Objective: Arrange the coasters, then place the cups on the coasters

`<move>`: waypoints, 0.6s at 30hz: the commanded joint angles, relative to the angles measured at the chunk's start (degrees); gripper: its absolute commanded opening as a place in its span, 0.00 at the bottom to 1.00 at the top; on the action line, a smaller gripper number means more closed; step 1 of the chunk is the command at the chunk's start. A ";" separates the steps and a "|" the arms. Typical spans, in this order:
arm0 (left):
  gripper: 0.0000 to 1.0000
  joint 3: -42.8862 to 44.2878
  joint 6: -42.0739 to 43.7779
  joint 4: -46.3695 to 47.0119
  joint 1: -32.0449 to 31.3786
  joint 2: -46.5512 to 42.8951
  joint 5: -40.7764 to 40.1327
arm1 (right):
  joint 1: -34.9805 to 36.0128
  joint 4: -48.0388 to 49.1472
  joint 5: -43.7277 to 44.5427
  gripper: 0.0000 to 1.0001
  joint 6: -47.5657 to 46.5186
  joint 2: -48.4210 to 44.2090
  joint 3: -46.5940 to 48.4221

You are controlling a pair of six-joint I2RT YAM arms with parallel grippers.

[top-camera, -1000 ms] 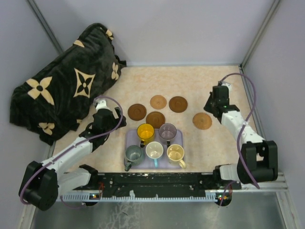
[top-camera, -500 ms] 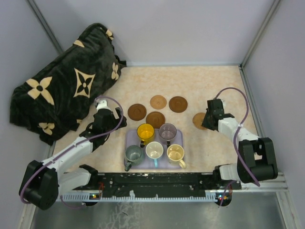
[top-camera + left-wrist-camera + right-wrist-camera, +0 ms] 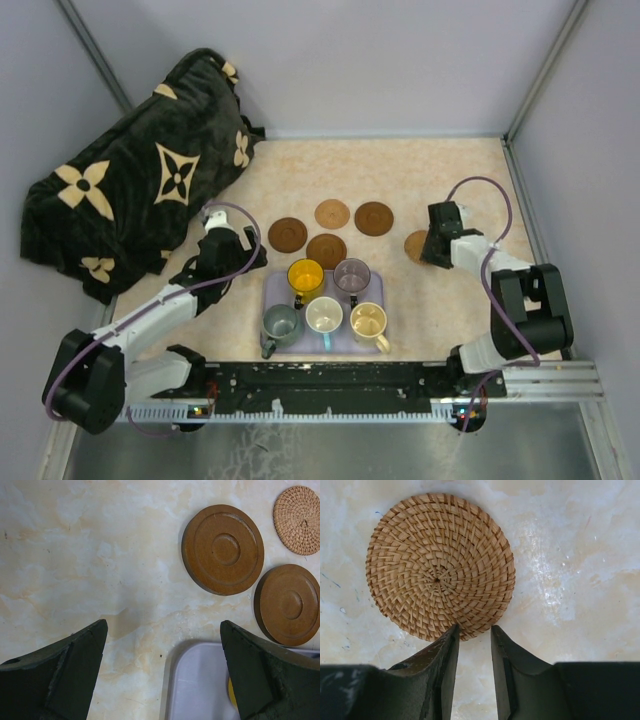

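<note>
The pale marbled table [image 3: 400,170] carries everything, and the lavender tray [image 3: 272,290] sits at its near edge between the two arm bases. A black blanket [image 3: 130,180] with tan flower shapes lies heaped well off to the tray's far left. The left arm [image 3: 150,315] reaches up along the tray's left side, and the right arm [image 3: 500,265] bends in from the tray's right. All five coasters lie flat on the table beyond the tray, none of them on it. One dark brown coaster [image 3: 326,250] is just past the tray's far edge, and a second dark one [image 3: 287,235] is past its far left corner. A third dark one [image 3: 374,218] and a woven tan one [image 3: 332,213] lie farther back, while another woven tan coaster [image 3: 440,565] sits off the tray's far right corner. All five cups stand upright on the tray. The yellow cup [image 3: 305,275] and purple cup [image 3: 352,274] are in its far row. The grey-green cup [image 3: 281,323], white cup [image 3: 324,315] and beige cup [image 3: 368,320] are in its near row. The left gripper [image 3: 162,625] hangs with its fingers spread wide over bare table at the tray's far left corner, holding nothing. The right gripper [image 3: 474,630] has its fingers a narrow gap apart, tips at the rim of the woven coaster to the tray's right, not clamped on it.
</note>
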 commanded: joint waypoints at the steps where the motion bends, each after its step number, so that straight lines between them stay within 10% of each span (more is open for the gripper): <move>1: 1.00 1.72 0.08 2.47 -0.06 0.58 0.64 | 0.94 -0.83 3.53 0.33 -0.77 -2.50 2.69; 18: 1.00 1.11 -0.01 2.50 -0.05 -1.14 0.07 | 3.22 -2.65 4.18 0.59 -5.47 0.53 9.28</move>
